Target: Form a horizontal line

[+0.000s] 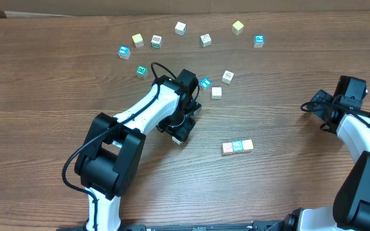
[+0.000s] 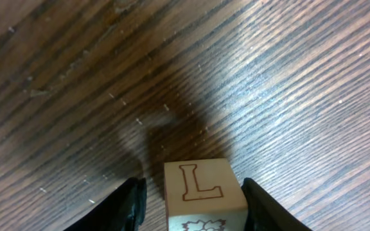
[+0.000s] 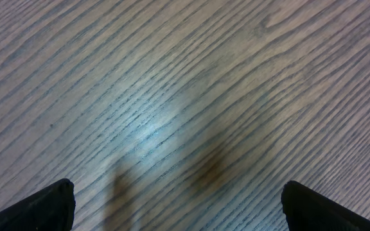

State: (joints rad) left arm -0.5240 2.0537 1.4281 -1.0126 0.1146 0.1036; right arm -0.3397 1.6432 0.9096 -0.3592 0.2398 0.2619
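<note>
The horizontal line [image 1: 237, 146], a short straight row of 3 tiny touching wooden cubes, lies on the brown wood-grain table [image 1: 44, 96] a little right of centre and towards the near edge; from left to right its tops look reddish, teal and pale yellow, and the row tilts very slightly up at its right end.

The left gripper [image 1: 180, 131] points down at the table to the left of the row, near it but apart from it. In the left wrist view the left gripper [image 2: 194, 205] has a pale wooden cube with a brown outlined letter L [image 2: 204, 192] between its 2 black fingers [image 2: 132, 204]. The right finger meets the cube's side, while a thin strip of table shows between the cube and the left finger; I cannot tell whether the cube is truly clamped. A dark shadow spreads over the wood ahead of the cube.

The right gripper [image 1: 315, 106] sits near the table's right edge, well apart from the row. In the right wrist view the right gripper [image 3: 178, 212] has its fingertips [image 3: 44, 205] spread wide at the frame's lower corners, with only bare wood grain between them.

11 loose single cubes lie across the far half of the table; among them are a blue-topped cube [image 1: 124, 52] at the left, a blue-topped cube [image 1: 237, 27] at the far right and a teal-topped cube [image 1: 205, 83] just beside the left arm's wrist.
</note>
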